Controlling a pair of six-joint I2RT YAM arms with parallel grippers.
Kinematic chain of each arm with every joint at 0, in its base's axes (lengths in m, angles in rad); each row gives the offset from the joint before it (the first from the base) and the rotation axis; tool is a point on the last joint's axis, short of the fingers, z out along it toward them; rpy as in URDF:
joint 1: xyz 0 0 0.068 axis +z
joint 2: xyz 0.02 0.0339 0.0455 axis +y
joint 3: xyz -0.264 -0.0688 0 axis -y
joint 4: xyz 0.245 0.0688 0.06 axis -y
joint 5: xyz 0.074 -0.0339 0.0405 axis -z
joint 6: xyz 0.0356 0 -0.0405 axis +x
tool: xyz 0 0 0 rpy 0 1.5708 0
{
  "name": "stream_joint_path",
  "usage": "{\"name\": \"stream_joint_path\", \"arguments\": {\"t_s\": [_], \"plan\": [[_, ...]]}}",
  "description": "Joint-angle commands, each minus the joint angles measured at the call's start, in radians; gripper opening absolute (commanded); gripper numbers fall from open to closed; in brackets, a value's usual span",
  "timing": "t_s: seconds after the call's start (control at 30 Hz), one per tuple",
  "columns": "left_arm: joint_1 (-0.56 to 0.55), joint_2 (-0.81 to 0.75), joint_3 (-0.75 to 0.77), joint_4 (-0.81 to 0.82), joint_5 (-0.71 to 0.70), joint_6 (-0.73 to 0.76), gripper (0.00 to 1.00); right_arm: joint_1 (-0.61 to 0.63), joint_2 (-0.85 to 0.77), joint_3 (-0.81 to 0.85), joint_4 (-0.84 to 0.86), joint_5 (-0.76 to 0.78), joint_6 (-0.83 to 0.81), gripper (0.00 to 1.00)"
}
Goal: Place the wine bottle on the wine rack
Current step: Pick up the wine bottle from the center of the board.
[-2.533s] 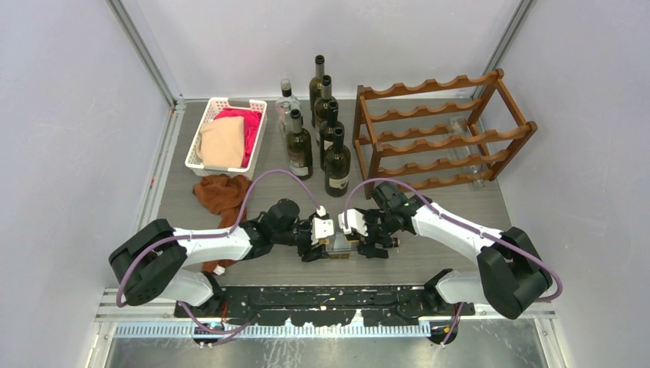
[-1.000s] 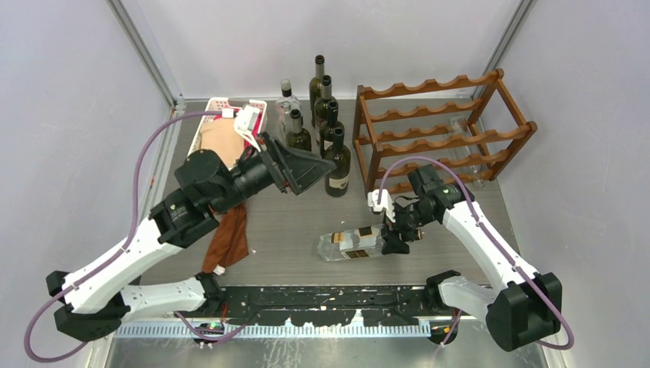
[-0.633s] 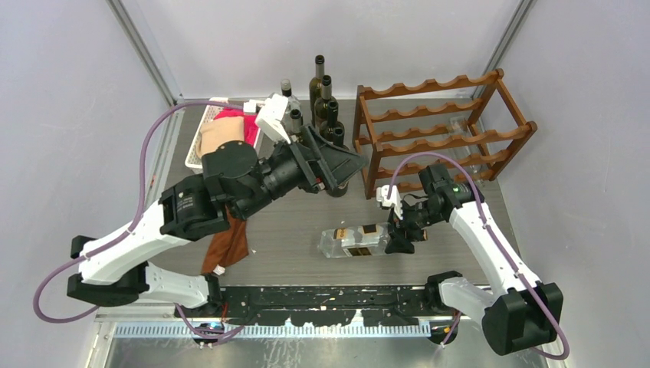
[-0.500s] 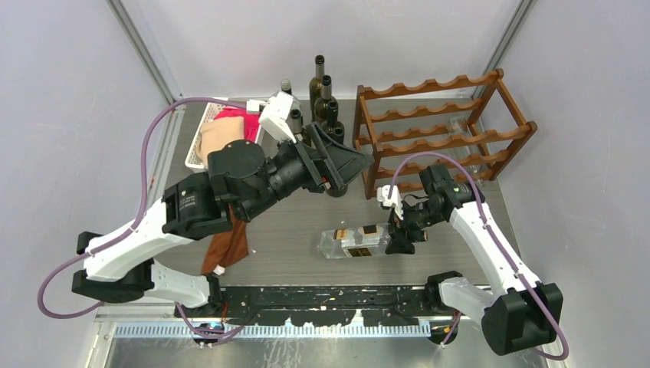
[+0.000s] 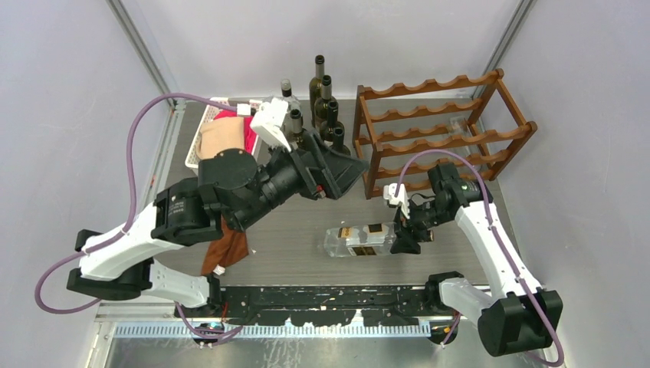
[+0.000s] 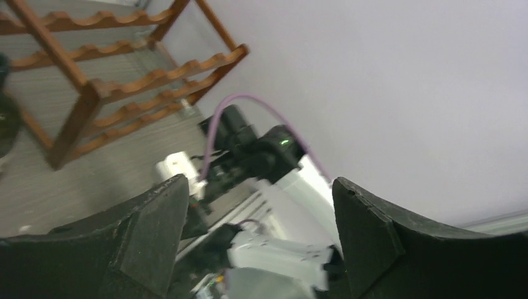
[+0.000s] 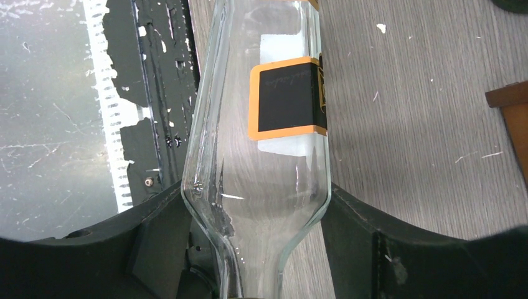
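A clear glass wine bottle (image 5: pixel 356 240) is being held at a tilt over the near middle of the grey wooden table (image 5: pixel 287 230), with its base pointing left and its neck pointing right. The right gripper (image 5: pixel 404 236) is clamping it where the shoulder narrows into the neck. In the right wrist view one black finger (image 7: pixel 155 230) is pressing against each side of the glass, and a black label with an orange border (image 7: pixel 286 96) is showing further along the body. The neck end of the bottle is raised well off the table. The reddish-brown wine rack (image 5: pixel 444 126) is standing at the far right of the table, well apart from the bottle, with its wavy rails running left to right. The left arm is arching high over the table, and the left gripper (image 5: pixel 346 165) is hovering in front of a cluster of upright dark bottles (image 5: pixel 323 115), just left of the rack. Its jaws are gaping wide with nothing between them. At the far left a white basket (image 5: pixel 201 134) is holding pink and tan cloths, and a brown cloth (image 5: pixel 226 249) is lying on the table below it.
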Motion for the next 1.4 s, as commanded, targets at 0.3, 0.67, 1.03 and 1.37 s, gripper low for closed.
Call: {"name": "stream_joint_path", "arguments": {"t_s": [0.3,0.67,1.03,1.37], "plan": [[0.032,-0.582,-0.690,0.210,0.018,0.625,0.99,-0.071,-0.107,0.126,-0.113,0.146,0.040,0.01],[0.075,-0.630,-0.826,0.050,-0.066,0.702,1.00,-0.430,-0.020,0.232,-0.299,0.196,-0.143,0.01],[0.802,-0.546,-0.997,0.020,0.625,0.573,1.00,-0.837,0.099,0.296,-0.420,0.191,-0.380,0.01],[0.870,-0.595,-1.075,0.003,0.565,0.652,1.00,-1.056,0.150,0.333,-0.395,0.161,-0.409,0.01]]}}
